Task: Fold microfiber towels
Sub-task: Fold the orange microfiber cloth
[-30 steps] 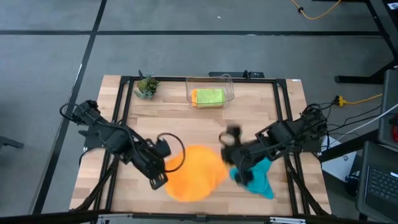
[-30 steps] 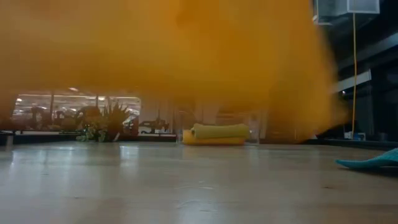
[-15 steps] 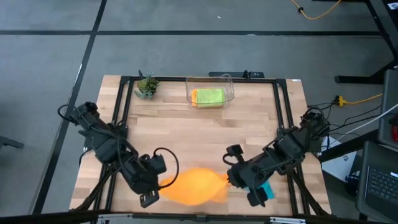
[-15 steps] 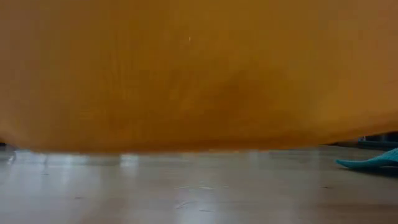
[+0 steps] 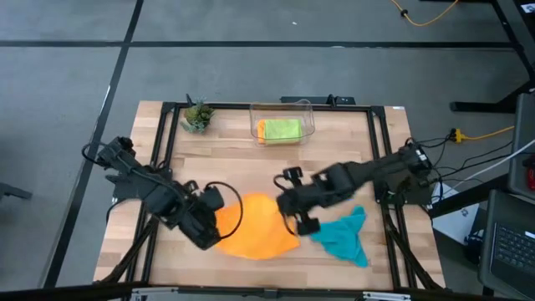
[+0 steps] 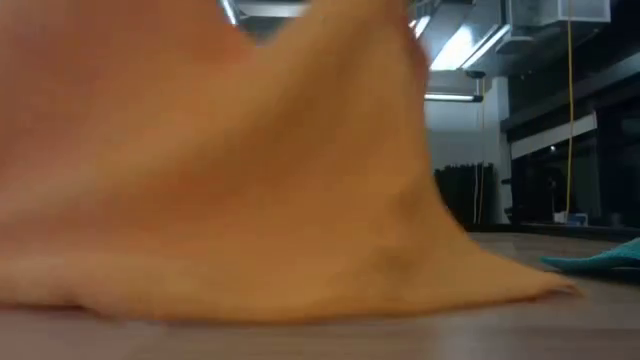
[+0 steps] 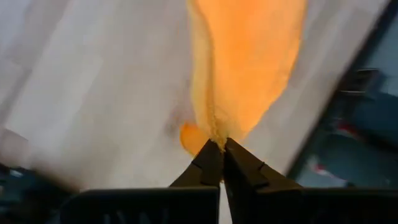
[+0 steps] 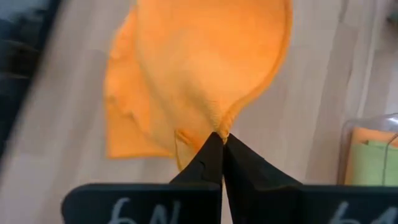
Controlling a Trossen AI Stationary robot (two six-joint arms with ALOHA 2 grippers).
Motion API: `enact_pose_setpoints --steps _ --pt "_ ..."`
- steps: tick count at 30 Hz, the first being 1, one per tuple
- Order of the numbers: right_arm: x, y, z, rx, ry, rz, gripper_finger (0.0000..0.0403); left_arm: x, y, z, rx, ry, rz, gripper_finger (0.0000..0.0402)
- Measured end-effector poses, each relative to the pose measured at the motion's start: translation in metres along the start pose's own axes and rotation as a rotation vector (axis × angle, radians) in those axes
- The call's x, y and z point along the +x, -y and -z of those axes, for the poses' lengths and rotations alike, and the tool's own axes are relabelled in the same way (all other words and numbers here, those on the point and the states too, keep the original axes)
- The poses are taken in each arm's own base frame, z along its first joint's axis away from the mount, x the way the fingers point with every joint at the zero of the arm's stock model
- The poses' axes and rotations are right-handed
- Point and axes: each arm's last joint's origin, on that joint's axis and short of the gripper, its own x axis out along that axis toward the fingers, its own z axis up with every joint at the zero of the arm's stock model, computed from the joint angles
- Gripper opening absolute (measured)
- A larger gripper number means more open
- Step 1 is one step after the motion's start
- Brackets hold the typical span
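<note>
Wooden table [image 5: 276,167]: both arms' jaws pinch one orange towel [image 5: 255,230]; teal towel [image 5: 341,238] beside.

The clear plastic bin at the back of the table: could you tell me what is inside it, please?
The clear plastic bin holds a folded lime green towel lying on an orange towel; anything beneath them is covered.
</note>
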Motion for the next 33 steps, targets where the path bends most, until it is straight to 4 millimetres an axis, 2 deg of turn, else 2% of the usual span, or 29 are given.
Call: enact_pose_setpoints --steps 4,8,12,17,21,25,33 --pt "0.045 0.027 0.01 0.011 -0.004 0.044 0.0004 0.031 -0.01 -0.004 0.075 -0.049 -0.126 0.0" --pt "0.075 0.05 0.024 0.05 -0.022 0.083 0.0004 0.067 -0.026 -0.009 0.085 -0.09 -0.272 0.0" --pt "0.089 0.066 0.039 0.107 -0.089 0.118 0.0004 0.089 -0.041 -0.013 0.088 -0.147 -0.356 0.0" --pt "0.094 0.068 0.047 0.112 -0.133 0.115 0.0004 0.096 -0.048 -0.017 0.044 -0.269 -0.318 0.0" --pt "0.088 0.06 0.045 0.125 -0.143 0.056 0.0004 0.092 -0.044 -0.018 0.001 -0.367 -0.219 0.0" --pt "0.072 0.037 0.037 0.113 -0.135 -0.081 0.0004 0.078 -0.032 -0.016 -0.046 -0.411 -0.108 0.0" --pt "0.009 -0.029 0.014 0.074 -0.09 -0.417 0.0004 0.023 0.011 -0.004 -0.092 -0.453 0.275 0.0"
